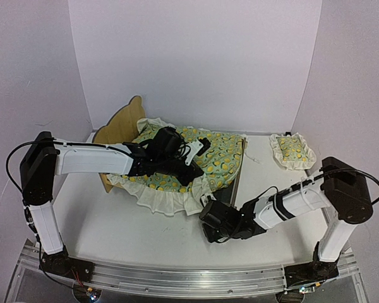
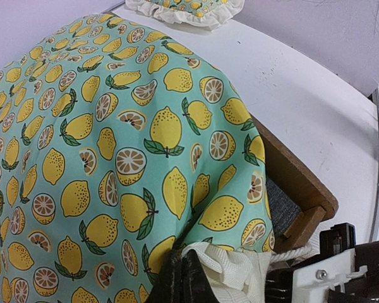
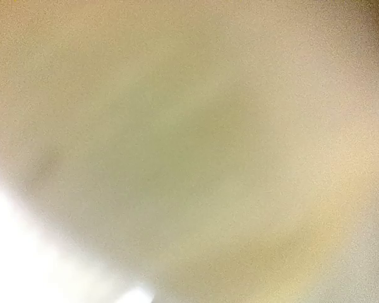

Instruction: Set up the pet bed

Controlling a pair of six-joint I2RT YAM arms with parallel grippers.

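- The bed (image 1: pixel 121 125) stands on the worktop (image 1: pixel 145 233) in the middle of the overhead frame. Its tall curved headboard is toward the upper left.
- A lemon-print blanket (image 1: pixel 218 161) covers nearly all of the bed. Its cream ruffle hangs over the near rail toward the lower middle.
- In the left wrist view the blanket (image 2: pixel 114 158) fills the left and centre. One wooden corner of the bed (image 2: pixel 300 183) and a strip of grey mattress (image 2: pixel 282 205) are bare at the right.
- The left arm reaches from the left edge across the bed. The left end effector (image 1: pixel 202 146) is over the middle of the blanket.
- In its own view the left end effector (image 2: pixel 182 278) is at the bottom edge. Its dark fingers are pressed together on the gathered blanket, beside the white ruffle.
- The right arm comes in from the lower right. The right end effector (image 1: pixel 210 214) is low, at the ruffle near the foot corner of the bed.
- The right wrist view is only a pale yellow-green blur, so one cannot tell whether this end effector is released or clenched.
- A small matching pillow (image 1: pixel 292 150) lies on the worktop at the right, apart from the bed. It shows at the top edge of the left wrist view (image 2: pixel 189 7).
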